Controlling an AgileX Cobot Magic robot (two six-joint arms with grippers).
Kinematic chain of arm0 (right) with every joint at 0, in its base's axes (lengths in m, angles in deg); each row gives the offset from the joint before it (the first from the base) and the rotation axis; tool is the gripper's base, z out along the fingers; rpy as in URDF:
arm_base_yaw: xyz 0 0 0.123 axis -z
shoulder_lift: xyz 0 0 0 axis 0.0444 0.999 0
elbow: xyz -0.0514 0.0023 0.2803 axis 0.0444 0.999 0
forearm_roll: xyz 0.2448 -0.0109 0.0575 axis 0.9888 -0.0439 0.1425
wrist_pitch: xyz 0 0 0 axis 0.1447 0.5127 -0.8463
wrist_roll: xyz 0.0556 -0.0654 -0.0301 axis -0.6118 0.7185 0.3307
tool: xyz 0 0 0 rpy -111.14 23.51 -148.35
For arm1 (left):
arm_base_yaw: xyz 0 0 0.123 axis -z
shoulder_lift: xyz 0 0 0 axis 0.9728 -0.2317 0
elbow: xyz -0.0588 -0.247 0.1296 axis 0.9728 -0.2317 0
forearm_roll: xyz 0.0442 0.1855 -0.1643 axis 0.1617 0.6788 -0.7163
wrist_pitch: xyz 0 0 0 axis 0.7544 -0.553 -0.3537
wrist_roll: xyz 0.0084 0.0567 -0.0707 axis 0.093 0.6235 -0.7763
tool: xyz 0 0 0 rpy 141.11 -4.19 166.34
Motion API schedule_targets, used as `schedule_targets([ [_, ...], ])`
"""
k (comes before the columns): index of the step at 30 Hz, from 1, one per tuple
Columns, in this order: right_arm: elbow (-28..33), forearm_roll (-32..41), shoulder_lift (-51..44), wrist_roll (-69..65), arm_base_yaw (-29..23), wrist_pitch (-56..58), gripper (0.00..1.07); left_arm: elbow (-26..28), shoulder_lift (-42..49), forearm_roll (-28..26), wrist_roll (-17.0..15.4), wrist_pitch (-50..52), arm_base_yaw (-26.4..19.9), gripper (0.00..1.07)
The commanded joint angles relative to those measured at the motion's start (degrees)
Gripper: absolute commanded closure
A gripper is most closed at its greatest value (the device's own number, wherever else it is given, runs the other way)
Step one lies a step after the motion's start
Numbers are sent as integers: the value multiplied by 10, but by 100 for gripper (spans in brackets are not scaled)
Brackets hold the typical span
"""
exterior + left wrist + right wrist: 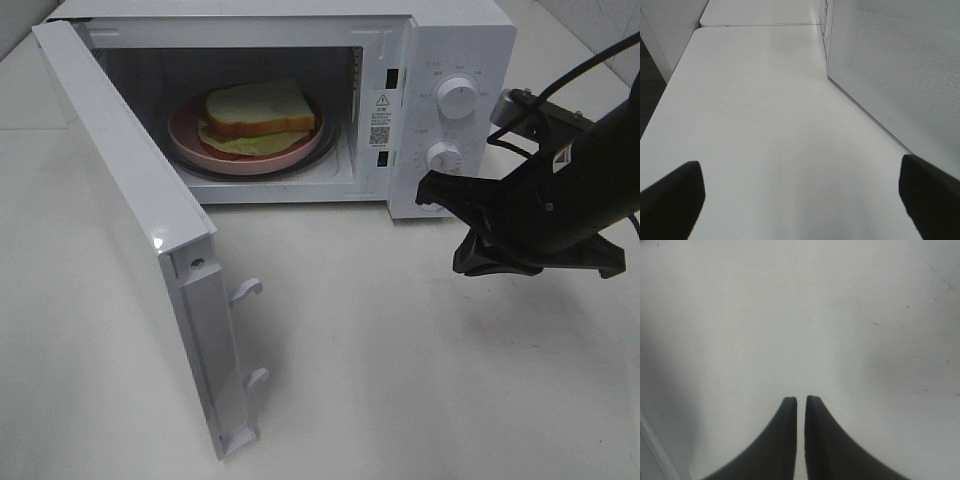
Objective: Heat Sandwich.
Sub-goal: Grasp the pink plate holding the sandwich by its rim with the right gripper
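Sandwich place: sandwich (260,117) on pink plate (188,138), inside the open microwave (455,40).
Axis: lies flat, long side across the cavity.
Look: pale top slice, tan crust, yellow-green layer jutting in front.
Left tool (800,200): wide, empty.
Right tool (800,405): nearly closed, empty.

1. A warning label (381,100) with a triangle sign sits on the microwave (465,40) front frame; its print is too small to read.
2. A QR code (379,133) sits just below it.
3. Scale markings ring the upper knob (457,97) and the lower knob (444,156), all illegible.
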Motion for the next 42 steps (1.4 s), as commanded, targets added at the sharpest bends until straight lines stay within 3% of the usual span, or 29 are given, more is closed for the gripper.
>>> schedule_targets([
  [1, -20, -3, -5, 83, 2, 49, 97, -1, 13, -3, -2, 4, -2, 5],
  [6, -54, -2, -5, 232, 2, 111, 96, -1, 13, -3, -2, 4, -2, 5],
  [11, -85, -3, -5, 470, 2, 179, 94, -1, 13, -3, -2, 4, -2, 5],
  [19, -87, -4, -5, 752, 2, 205, 93, -1, 13, -3, -2, 4, -2, 5],
  [23, -87, -7, -5, 969, 2, 204, 92, -1, 13, -3, -2, 4, -2, 5],
  [28, -87, -20, -5, 1052, 2, 208, 87, -1, 13, -3, -2, 4, -2, 5],
  [31, -87, -60, -5, 1071, 2, 205, 73, -1, 13, -3, -2, 4, -2, 5],
  [32, -87, -60, -5, 1071, 2, 205, 73, -1, 13, -3, -2, 4, -2, 5],
  [35, -88, -79, -5, 1050, 2, 191, 53, -1, 13, -3, -2, 4, -2, 5],
  [36, -92, -79, -5, 1035, 2, 193, 41, -1, 13, -3, -2, 4, -2, 5],
  [37, -92, -79, -5, 1035, 2, 193, 41, -1, 13, -3, -2, 4, -2, 5],
  [41, -114, -81, -5, 973, 2, 195, 16, -1, 13, -3, -2, 4, -2, 5],
  [42, -114, -81, -5, 973, 2, 195, 16, -1, 13, -3, -2, 4, -2, 5],
])
